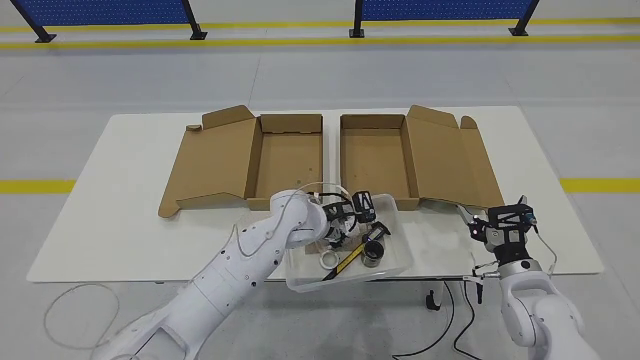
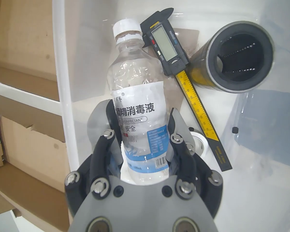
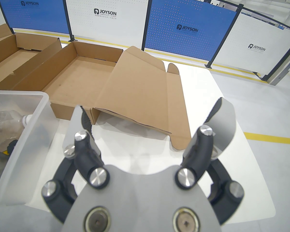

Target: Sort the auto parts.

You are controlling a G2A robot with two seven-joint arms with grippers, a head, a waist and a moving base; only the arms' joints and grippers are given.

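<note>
While left claw [image 2: 142, 112] grips bottle [image 2: 135, 73], bin wall [image 2: 62, 73] stands near.

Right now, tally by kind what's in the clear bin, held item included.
Disinfectant bottle (in left tool): 1
Digital caliper: 1
Linear bearing: 1
Metal ring: 1
Clear bag, contents unclear: 1
Total: 5

The white left arm [image 1: 245, 260] was stretched forward, and its grey-and-black metal left gripper [image 2: 142, 111] was pointed downward and clamped around a clear plastic bottle [image 2: 135, 73]. The white right arm [image 1: 530, 310] was held low, and the right gripper [image 3: 149, 109] was spread wide.
</note>
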